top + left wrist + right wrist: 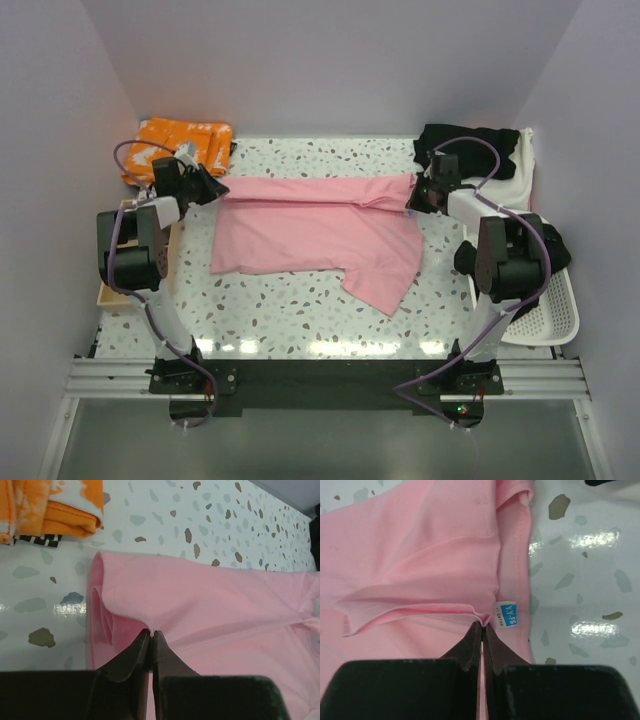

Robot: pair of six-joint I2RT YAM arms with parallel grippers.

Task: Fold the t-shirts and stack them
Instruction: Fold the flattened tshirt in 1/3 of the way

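Pink t-shirt [310, 230]: lies on the far half of the table [300, 315], spread between the two arms and partly folded, with one flap trailing toward the table's near right.
Left gripper [151, 632]: clenched, its tips pinching a small ridge of pink cloth at the shirt's left end, toward the table's far left.
Right gripper [482, 624]: clenched too, its tips nipping a fold of pink cloth just beside the blue label [506, 615] at the shirt's right end, toward the table's far right.
Cloth at the tips: in both wrist views the fabric puckers up into the closed tips, and the rest lies down on the table.
Long axis: runs left to right across the table, from one gripper to the other, and the far edge between them looks drawn fairly straight.
Way from the claws: the bulk of the shirt lies toward the table's near edge from both grips, and inward toward the table's middle.
Nearer arm: neither, since each holds its own end; this reads as a two-arm move.
Coming move, as a judgement: open both grippers and let go of the held cloth about where it is, leaving the shirt spread out.
Risk: the loose flap at the near right may bunch underneath.
Other cloth: orange cloth [180, 140] at the table's far left corner and a black t-shirt [465, 145] at its far right corner, both off the pink shirt.
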